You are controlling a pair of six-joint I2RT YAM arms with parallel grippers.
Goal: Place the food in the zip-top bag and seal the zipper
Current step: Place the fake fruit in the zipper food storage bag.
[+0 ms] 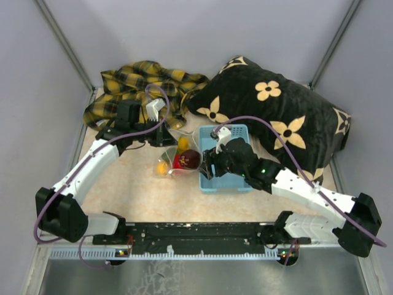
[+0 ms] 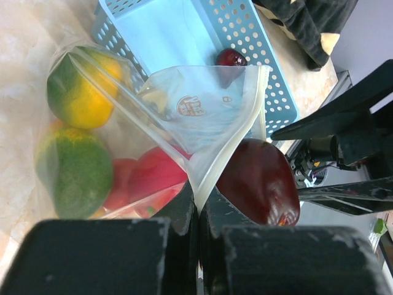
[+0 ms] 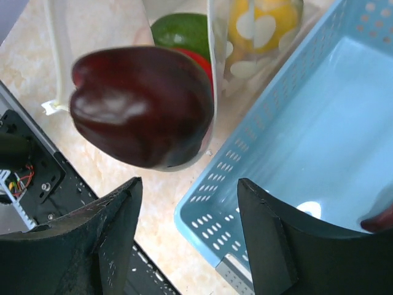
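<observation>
My left gripper (image 2: 199,212) pinches the zip-top bag (image 2: 206,114), fruits (image 2: 77,169) inside, a maroon fruit (image 3: 141,104) at its mouth. My right gripper (image 3: 189,206) gapes open beside it; the blue basket (image 3: 245,163) holds one small fruit (image 2: 230,57)

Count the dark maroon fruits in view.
2. The large maroon fruit lies against the zip-top bag at its edge. The small maroon fruit sits in the blue basket. Others may be hidden among the fruit in the bag.
</observation>
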